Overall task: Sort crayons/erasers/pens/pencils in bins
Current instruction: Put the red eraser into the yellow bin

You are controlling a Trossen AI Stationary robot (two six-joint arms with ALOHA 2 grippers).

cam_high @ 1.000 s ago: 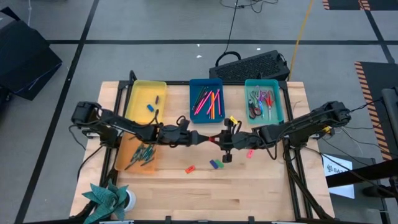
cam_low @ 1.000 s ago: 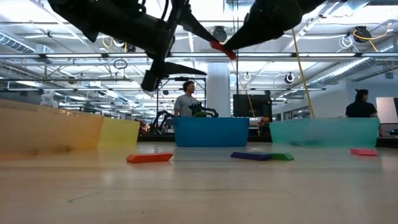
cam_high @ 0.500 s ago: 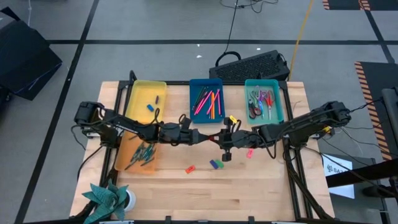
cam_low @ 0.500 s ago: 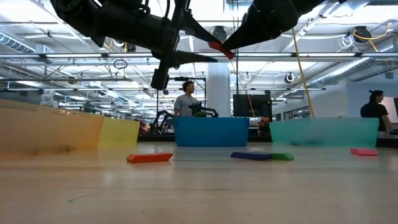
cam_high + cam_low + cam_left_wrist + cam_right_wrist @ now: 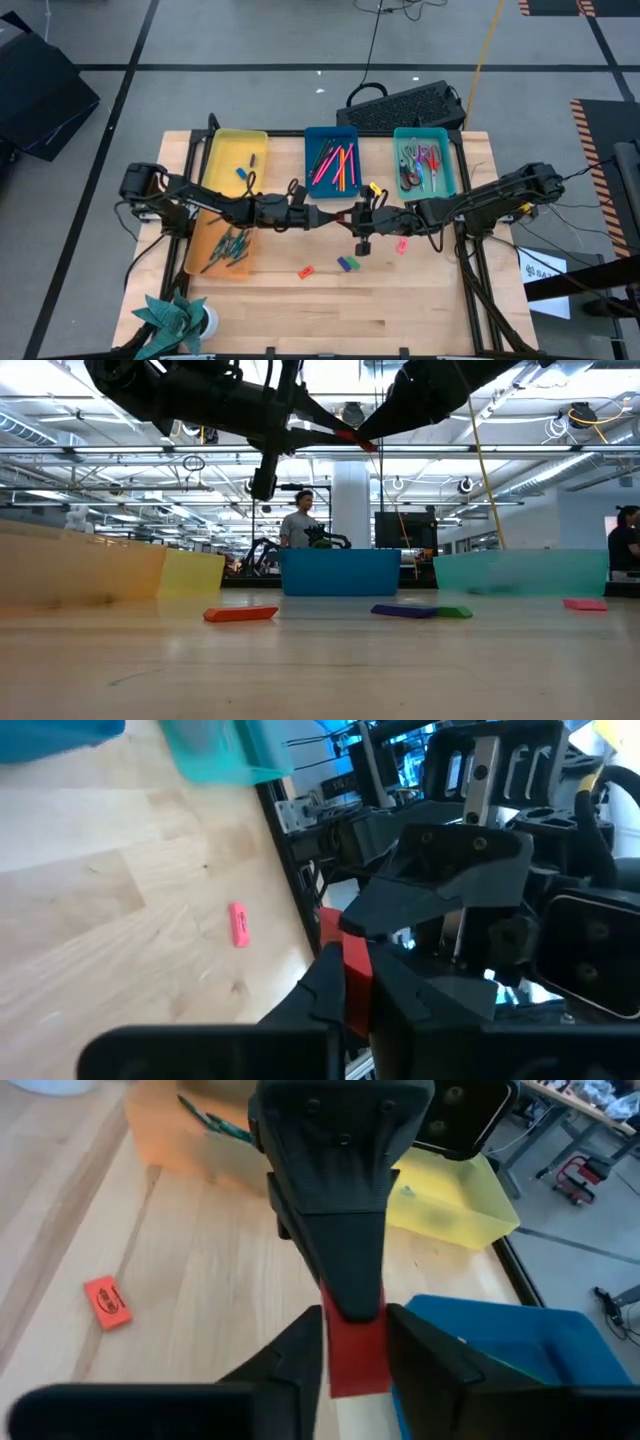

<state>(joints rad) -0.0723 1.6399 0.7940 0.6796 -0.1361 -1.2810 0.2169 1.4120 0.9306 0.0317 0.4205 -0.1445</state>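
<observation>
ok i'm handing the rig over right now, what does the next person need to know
Both grippers meet in mid-air above the table centre in a handoff of one red eraser. Left gripper is shut on it; right gripper is opening to let go of it.
Done: yellow bin holds a few erasers; orange bin and blue bin hold sticks; teal bin holds scissors.
Left on the table: an orange-red eraser, purple eraser, green eraser and pink eraser.

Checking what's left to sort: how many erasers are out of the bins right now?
5. One red eraser is held in the air between both grippers; on the table lie the orange-red, purple, green and pink ones. Others may be hidden.
</observation>
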